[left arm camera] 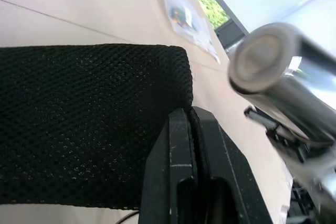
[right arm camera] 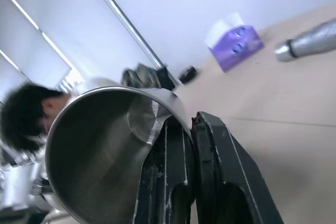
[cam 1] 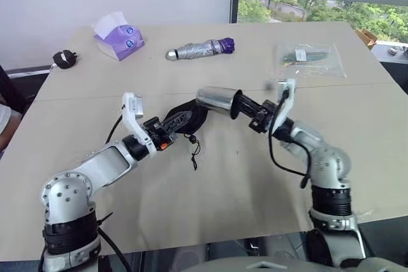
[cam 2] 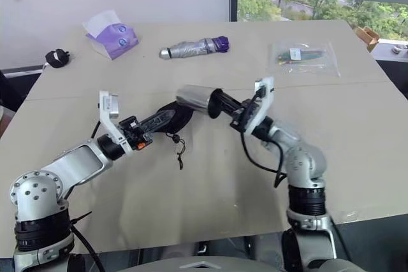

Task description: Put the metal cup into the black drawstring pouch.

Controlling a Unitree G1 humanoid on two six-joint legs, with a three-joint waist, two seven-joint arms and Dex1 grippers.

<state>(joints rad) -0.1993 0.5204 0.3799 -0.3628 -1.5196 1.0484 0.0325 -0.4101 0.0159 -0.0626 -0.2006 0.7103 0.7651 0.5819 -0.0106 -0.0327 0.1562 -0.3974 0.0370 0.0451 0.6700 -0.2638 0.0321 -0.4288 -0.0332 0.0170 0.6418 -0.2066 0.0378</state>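
Bringing the shiny steel metal cup (cam 1: 218, 100), rim pinched by the right fingers (right arm camera: 210, 145), base-first toward the black mesh drawstring pouch (cam 1: 186, 118); left fingers (left arm camera: 181, 145) pinch its edge. Next, probably, finding the mouth.

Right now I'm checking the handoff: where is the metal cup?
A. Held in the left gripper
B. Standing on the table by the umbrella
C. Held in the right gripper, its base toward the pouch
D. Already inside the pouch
C: the right gripper pinches the cup's rim, its closed base facing the pouch that the left gripper holds.
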